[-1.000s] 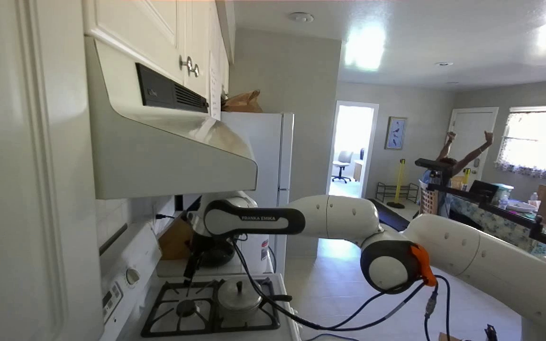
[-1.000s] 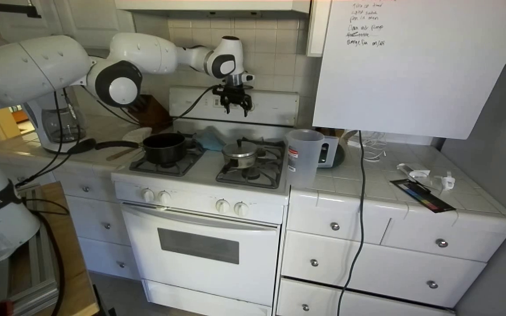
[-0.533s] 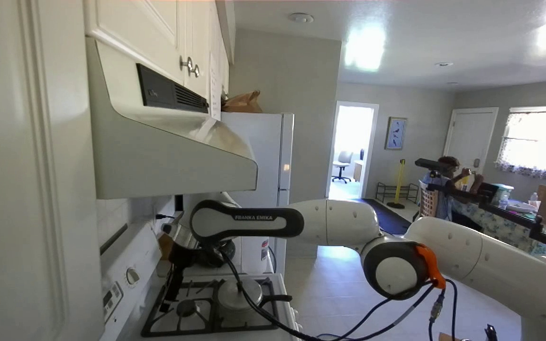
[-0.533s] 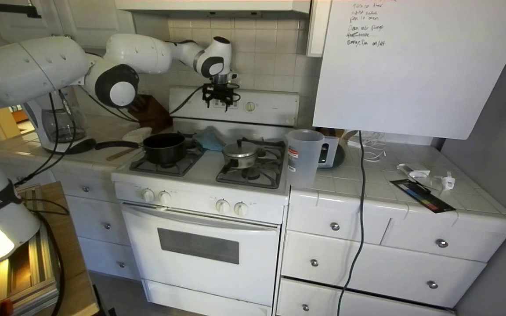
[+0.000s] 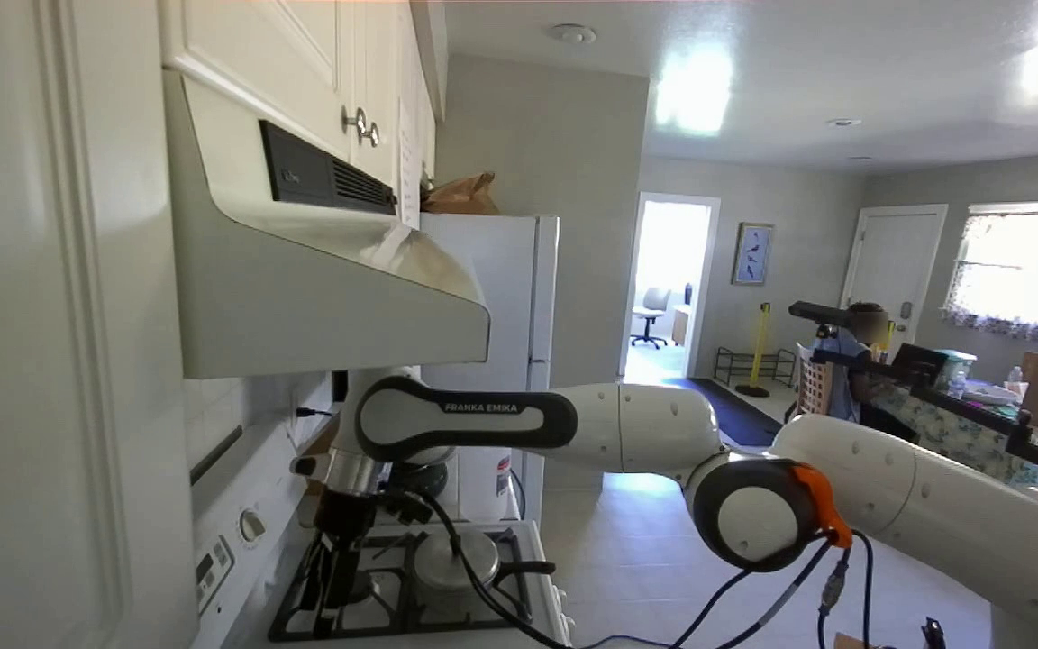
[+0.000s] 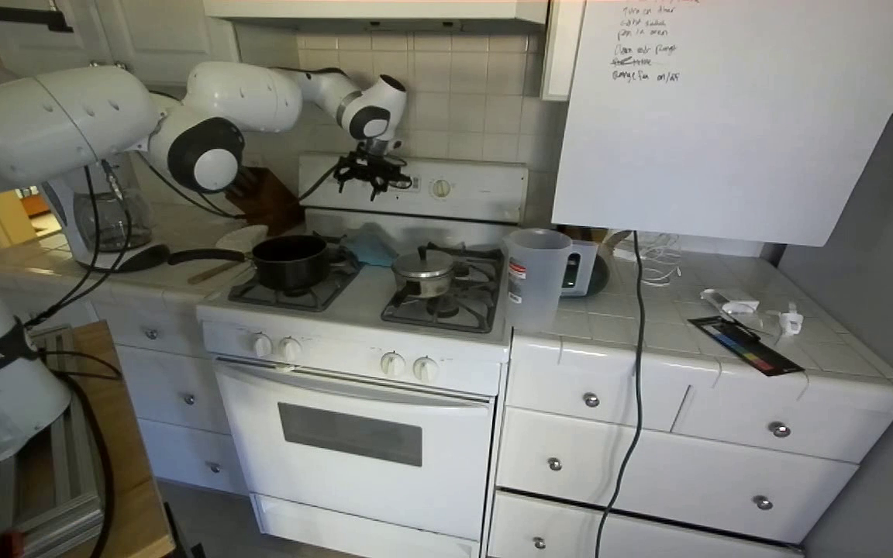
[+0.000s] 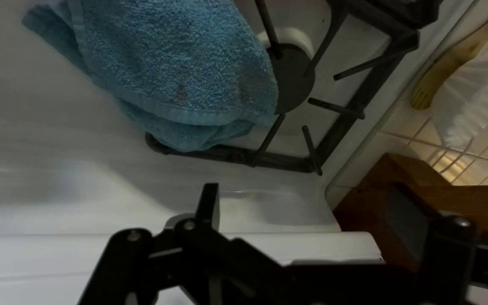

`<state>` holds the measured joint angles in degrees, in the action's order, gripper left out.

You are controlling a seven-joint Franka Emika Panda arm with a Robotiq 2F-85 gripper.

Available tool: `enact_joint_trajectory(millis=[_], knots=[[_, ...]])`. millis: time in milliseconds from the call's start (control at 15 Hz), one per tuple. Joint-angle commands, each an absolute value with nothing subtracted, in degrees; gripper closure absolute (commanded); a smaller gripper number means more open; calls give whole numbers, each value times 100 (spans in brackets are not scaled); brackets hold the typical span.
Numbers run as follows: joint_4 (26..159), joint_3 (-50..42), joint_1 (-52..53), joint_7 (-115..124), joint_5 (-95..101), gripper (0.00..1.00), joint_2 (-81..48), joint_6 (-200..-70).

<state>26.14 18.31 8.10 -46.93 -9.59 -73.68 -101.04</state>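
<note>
Diagonally, blue towel [image 7: 176, 67] toward burner [image 7: 291, 84]

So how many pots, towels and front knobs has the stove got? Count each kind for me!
Pots: 2, a black pot and a lidded silver pot
Towels: 1, a blue towel
Front knobs: 4
Total: 7

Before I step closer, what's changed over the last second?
The open black two-fingered hand moved sideways toward the brown wooden knife block, grasping and releasing nothing. The blue-clad person behind lowered their arms. The blue terry towel, black saucepan and silver lidded pot stayed put.
</note>
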Motion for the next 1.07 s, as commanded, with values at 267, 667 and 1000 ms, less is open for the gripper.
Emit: enact_joint_trajectory(millis=[267, 667, 1000], knots=[[2461, 1638, 917, -3759, -1096, 0, -7428, -10126], [2522, 1261, 1307, -1686, -900, 0, -7440, -10628], [2534, 955, 1554, 0, -883, 0, -7579, -10525]])
